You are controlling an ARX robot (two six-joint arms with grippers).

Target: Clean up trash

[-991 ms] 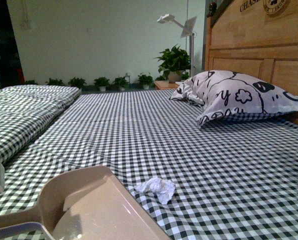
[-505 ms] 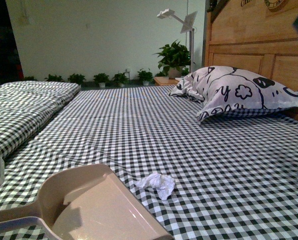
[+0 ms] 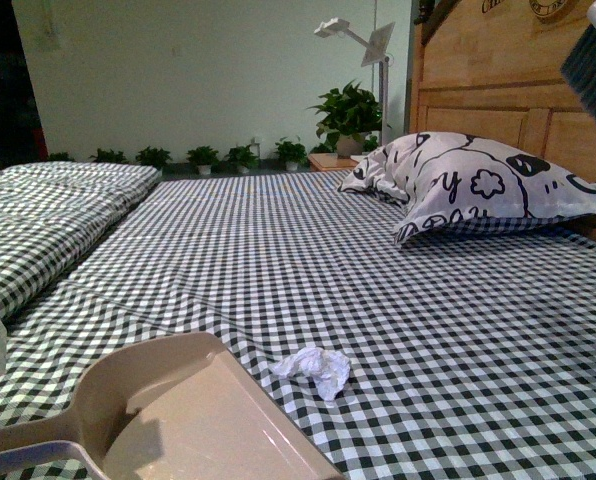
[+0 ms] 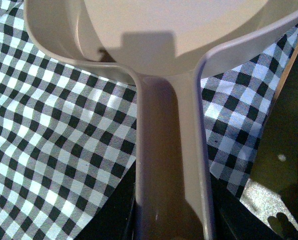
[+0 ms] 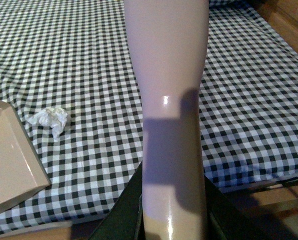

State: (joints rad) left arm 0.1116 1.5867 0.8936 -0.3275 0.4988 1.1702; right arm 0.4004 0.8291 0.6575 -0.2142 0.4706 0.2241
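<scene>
The trash (image 3: 314, 370) is a small crumpled white paper wad lying on the checked bed sheet, just off the front right corner of the beige dustpan (image 3: 188, 415). In the right wrist view the trash (image 5: 50, 119) lies beside the dustpan's corner (image 5: 9, 160). My left gripper (image 4: 171, 220) is shut on the dustpan's handle (image 4: 169, 165), with the pan resting low on the sheet. My right gripper (image 5: 174, 220) is shut on the brush handle (image 5: 169, 75), held high above the bed. The brush's dark bristles (image 3: 593, 65) show at the upper right of the front view.
A black-and-white patterned pillow (image 3: 468, 185) leans against the wooden headboard (image 3: 498, 100) at the right. A folded checked quilt (image 3: 48, 215) lies on the left. Potted plants (image 3: 348, 120) and a white lamp (image 3: 363, 45) stand beyond the bed. The bed's edge (image 5: 249, 182) shows near the right wrist.
The brush bristles have come down into the front view's upper right corner. The dustpan has shifted slightly. The trash has not moved.
</scene>
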